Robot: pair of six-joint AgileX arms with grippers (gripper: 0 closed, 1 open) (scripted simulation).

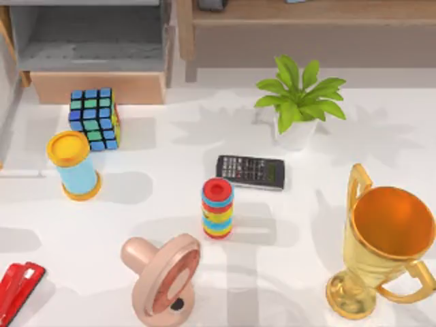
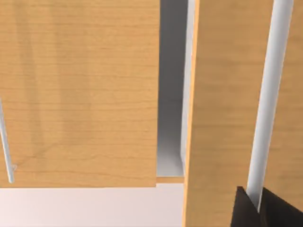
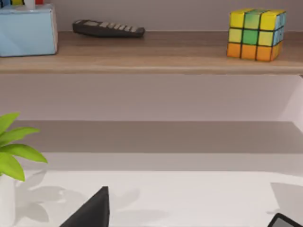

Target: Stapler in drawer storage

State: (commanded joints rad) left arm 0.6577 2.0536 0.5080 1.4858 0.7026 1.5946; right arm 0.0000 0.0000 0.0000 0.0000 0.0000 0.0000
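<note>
Top view: glossy red elongated stapler flat at the white table's front-left corner, well apart from the open grey-walled, tan-fronted drawer at back left, which has a multicoloured cube near it. Left wrist view: tan wood panels close up. Right wrist view: brown wooden shelf. State of either hand: cannot tell.
</note>
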